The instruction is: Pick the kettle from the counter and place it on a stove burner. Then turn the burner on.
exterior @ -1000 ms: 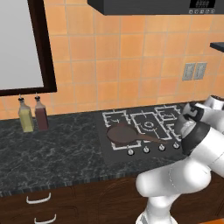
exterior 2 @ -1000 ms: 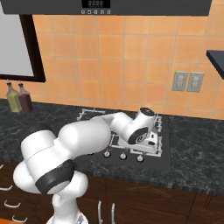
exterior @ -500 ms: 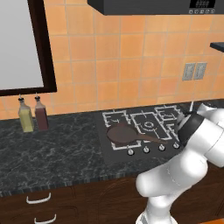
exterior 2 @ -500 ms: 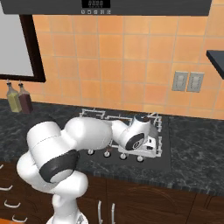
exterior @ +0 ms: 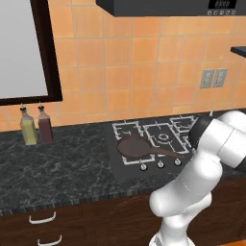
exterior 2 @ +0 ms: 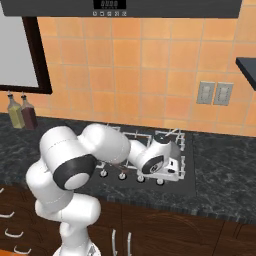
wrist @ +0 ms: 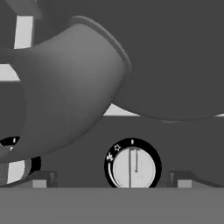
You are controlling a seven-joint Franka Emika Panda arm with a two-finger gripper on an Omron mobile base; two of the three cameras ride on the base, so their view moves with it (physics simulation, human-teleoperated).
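Black speckled counter (exterior: pixel 62 168) under orange tile wall (exterior: pixel 134 62), two bottles (exterior: pixel 36 126) left of cooktop (exterior: pixel 144 166); gripper (wrist: pixel 111 181) jaws parted around a knob (wrist: pixel 132 167).

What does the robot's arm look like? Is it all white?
Mostly white. The arm is made of fat, rounded, glossy white pieces, like big sausages joined together. Between them sit dark grey-black rings at the joints. The wrist ends in a roundish white and dark grey head. The claw has two small dark tips. No cables show on it.
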